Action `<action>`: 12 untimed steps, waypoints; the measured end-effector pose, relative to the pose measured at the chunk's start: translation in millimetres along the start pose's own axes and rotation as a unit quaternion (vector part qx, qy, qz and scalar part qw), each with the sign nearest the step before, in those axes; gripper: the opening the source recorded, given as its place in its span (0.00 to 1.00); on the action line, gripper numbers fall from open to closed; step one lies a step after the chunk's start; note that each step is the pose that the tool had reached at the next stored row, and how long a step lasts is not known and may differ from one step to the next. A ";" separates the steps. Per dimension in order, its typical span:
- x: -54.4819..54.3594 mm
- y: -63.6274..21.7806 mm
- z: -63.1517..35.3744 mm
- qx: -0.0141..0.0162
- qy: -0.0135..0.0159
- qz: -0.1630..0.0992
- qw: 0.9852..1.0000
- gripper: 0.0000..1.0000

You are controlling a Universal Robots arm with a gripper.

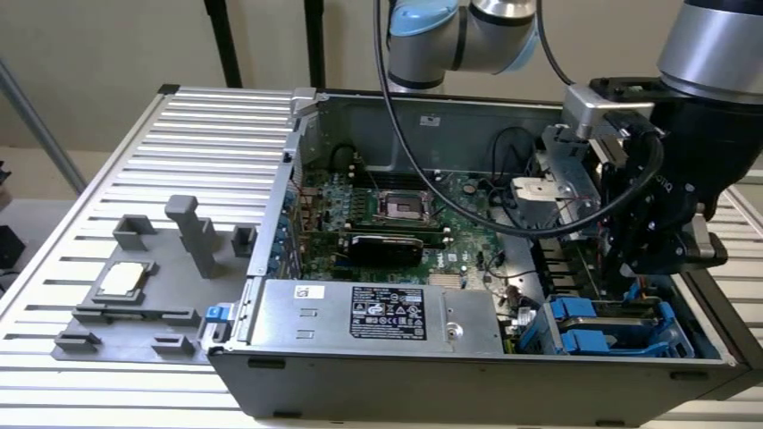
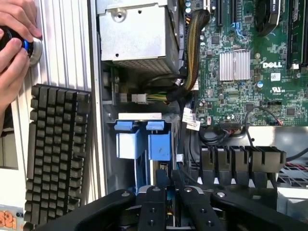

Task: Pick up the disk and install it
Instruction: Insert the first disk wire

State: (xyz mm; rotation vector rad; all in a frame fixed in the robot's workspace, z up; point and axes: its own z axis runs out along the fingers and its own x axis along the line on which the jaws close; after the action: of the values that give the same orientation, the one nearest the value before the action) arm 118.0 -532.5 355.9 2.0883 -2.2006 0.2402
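My gripper (image 1: pixel 634 268) reaches down into the drive bay at the front corner of the open computer case (image 1: pixel 477 362), on the exterior view's right. In the wrist view its black fingers (image 2: pixel 153 209) stand close together, pinching a thin upright part with a bright blue edge, the disk (image 2: pixel 167 199), seen edge-on and mostly hidden by the fingers. Just beyond the gripper (image 2: pixel 166 190) a pair of blue plastic tabs (image 2: pixel 144 139) with a white strip above them sits in the bay. Blue rails (image 1: pixel 592 323) show in the bay below the gripper.
The motherboard (image 1: pixel 394 210) and the silver box with a black label (image 1: pixel 381 315) lie in the case. A grey fixture (image 1: pixel 179 268) with a small square chip (image 1: pixel 121 279) stands on the slatted table. A keyboard (image 2: pixel 55 154) and a person's hand (image 2: pixel 14 43) are beside the case.
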 end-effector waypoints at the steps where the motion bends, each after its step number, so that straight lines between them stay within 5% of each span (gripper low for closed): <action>1: 1.2 0.2 0.7 0.003 -0.002 0.001 1.000 0.16; 5: 3.9 1.7 3.7 0.016 -0.008 0.003 1.000 0.16; 12: 4.6 5.8 10.5 0.026 -0.013 0.004 1.000 0.16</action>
State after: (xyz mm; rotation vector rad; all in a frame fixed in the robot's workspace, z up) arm 112.3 -538.7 346.2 2.1214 -2.2415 0.2757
